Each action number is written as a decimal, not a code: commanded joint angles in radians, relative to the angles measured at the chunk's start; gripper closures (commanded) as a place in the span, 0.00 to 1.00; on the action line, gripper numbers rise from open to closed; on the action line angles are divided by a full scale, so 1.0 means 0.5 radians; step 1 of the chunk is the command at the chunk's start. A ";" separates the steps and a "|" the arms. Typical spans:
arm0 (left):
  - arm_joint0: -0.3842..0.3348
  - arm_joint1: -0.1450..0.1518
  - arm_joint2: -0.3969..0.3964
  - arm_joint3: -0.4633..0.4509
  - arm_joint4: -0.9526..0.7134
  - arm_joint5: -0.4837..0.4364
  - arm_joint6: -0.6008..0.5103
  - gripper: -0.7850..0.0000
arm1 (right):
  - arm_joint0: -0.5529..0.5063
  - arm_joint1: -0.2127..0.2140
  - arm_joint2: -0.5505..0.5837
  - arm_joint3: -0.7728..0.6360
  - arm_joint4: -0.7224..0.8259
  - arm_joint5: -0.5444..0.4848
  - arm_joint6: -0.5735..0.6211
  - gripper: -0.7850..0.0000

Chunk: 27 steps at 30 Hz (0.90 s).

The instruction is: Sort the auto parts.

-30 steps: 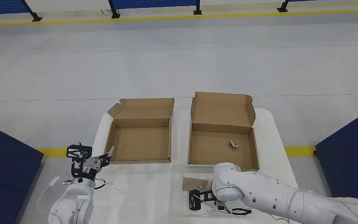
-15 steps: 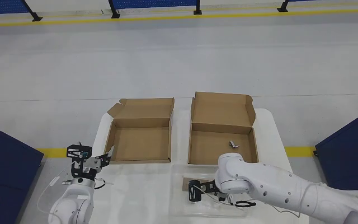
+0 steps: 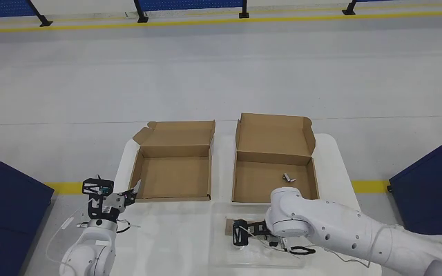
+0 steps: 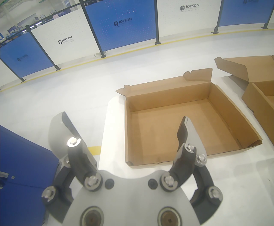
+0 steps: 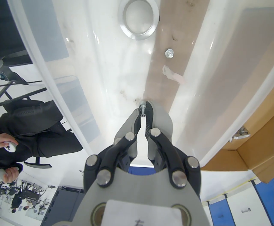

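- R claw (image 5: 143, 111) pinched tight on a bolt (image 5: 142, 106), L claw (image 4: 123, 118) wide open w/ nothing
- 1 bracket (image 3: 289, 177) boxed so far; ring (image 5: 138, 20) + hex fastener (image 5: 169, 53) left to sort imo

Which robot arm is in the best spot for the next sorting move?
I'd say right. The right gripper is shut on a small bolt at the clear tray, ready to carry it to a box. The left gripper is open and empty, off near the left box.

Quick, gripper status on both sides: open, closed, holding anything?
Left gripper: open, holding nothing.
Right gripper: closed on a small bolt, over the clear tray.
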 commanded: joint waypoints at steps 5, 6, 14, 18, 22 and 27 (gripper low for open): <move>0.000 0.000 0.000 0.000 0.000 0.000 0.000 0.00 | -0.060 0.137 0.252 0.171 0.465 -0.232 -0.189 1.00; 0.000 0.000 0.000 0.000 0.000 0.000 0.000 0.00 | -0.077 0.166 0.301 0.207 0.549 -0.291 -0.219 1.00; 0.000 0.000 0.000 0.000 0.000 0.000 0.000 0.00 | -0.171 0.288 0.432 0.268 0.893 -0.451 -0.320 1.00; 0.000 0.000 0.000 0.000 0.000 0.000 0.000 0.00 | -0.171 0.288 0.432 0.268 0.893 -0.451 -0.320 1.00; 0.000 0.000 0.000 0.000 0.000 0.000 0.000 0.00 | -0.171 0.288 0.432 0.268 0.893 -0.451 -0.320 1.00; 0.000 0.000 0.000 0.000 0.000 0.000 0.000 0.00 | -0.210 0.301 0.477 0.339 0.977 -0.488 -0.431 1.00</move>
